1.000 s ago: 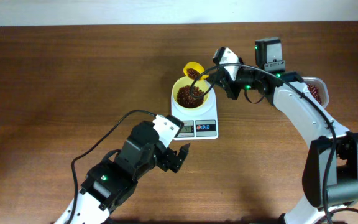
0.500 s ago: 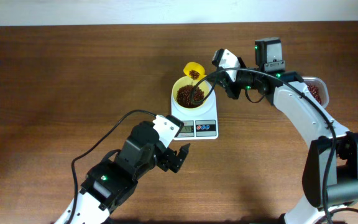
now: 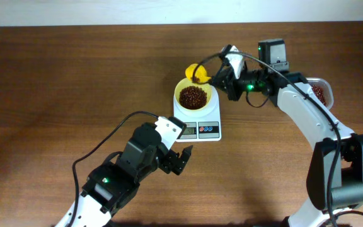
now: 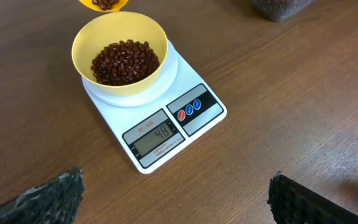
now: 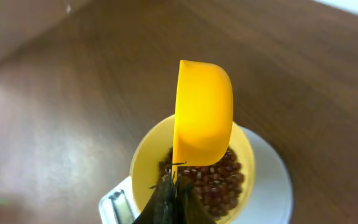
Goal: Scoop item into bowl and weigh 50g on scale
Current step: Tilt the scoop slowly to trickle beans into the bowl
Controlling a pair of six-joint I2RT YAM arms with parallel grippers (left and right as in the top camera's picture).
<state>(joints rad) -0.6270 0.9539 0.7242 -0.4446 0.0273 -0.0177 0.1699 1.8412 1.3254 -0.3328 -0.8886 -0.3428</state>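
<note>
Black and clamped shut, the right end effector (image 5: pixel 171 202) grips the handle of a yellow scoop (image 5: pixel 204 112). In the right wrist view its fingers are a dark blur at the bottom edge, and the handle between them is hard to make out. The scoop is turned on its side above the far rim of the bowl (image 4: pixel 114 28), showing only its back, so its inside is hidden there. In the left wrist view the top edge cuts the scoop off, but a few beans show in it.

Most of the beans (image 4: pixel 125 61) lie heaped in the bowl, which sits on the scale (image 4: pixel 210 121) at upper centre of the overhead view. The display (image 4: pixel 157 134) seems to read 48. A clear tub (image 3: pixel 320 93) holding more beans sits at the right, half hidden behind the right arm.

The left end effector (image 3: pixel 178 159) hangs open over the counter (image 3: pixel 74 75), below and left of the scale, touching nothing. Only the tips of its pads (image 4: pixel 48 196) show, in the bottom corners of the left wrist view.
</note>
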